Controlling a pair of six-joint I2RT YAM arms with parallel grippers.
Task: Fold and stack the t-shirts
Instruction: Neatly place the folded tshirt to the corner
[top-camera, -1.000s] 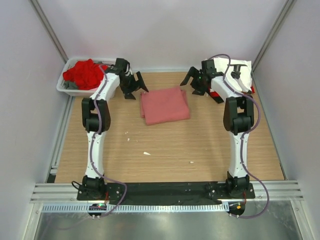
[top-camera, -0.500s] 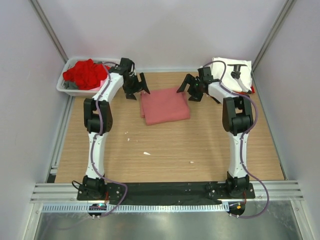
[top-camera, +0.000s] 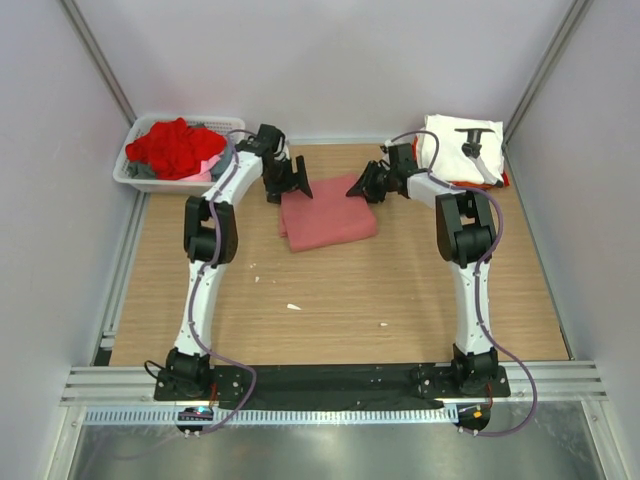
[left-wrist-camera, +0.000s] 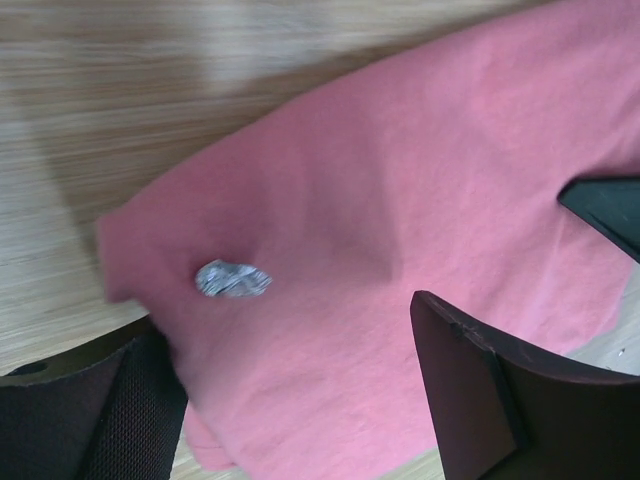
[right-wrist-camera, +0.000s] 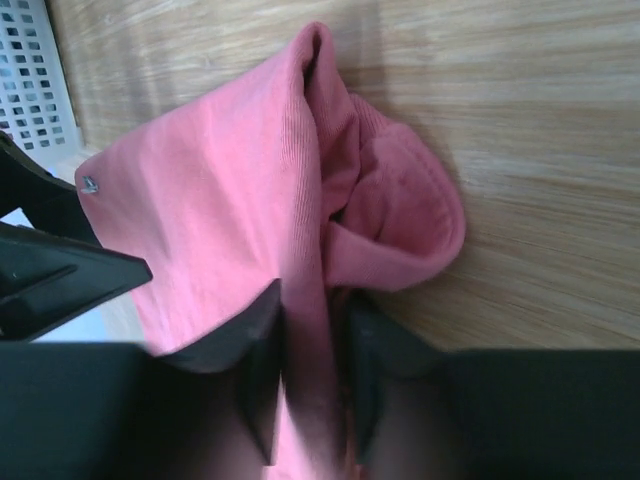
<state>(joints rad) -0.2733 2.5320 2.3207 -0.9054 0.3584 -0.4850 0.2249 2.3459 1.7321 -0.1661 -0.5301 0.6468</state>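
Observation:
A folded salmon-pink t-shirt (top-camera: 328, 212) lies on the wooden table between the two arms. My right gripper (top-camera: 365, 185) is at its far right corner, and in the right wrist view it (right-wrist-camera: 312, 370) is shut on a raised ridge of the pink cloth (right-wrist-camera: 210, 190). My left gripper (top-camera: 290, 180) is at the far left corner. Its (left-wrist-camera: 300, 400) jaws stand open, one on each side of the pink shirt (left-wrist-camera: 400, 200), with nothing pinched. Red t-shirts (top-camera: 170, 145) are piled in the basket. A white t-shirt with black print (top-camera: 462, 148) lies at the far right.
The white plastic basket (top-camera: 135, 172) stands at the far left corner, close behind the left gripper; its grid wall (right-wrist-camera: 35, 70) shows in the right wrist view. A small grey-white label (left-wrist-camera: 232, 279) sits on the pink shirt. Small white scraps (top-camera: 293, 306) lie on the table.
Both grippers have moved inward and down onto the pink shirt's far corners. The right jaws have gone from wide open to pinching the cloth. The left jaws have narrowed slightly.

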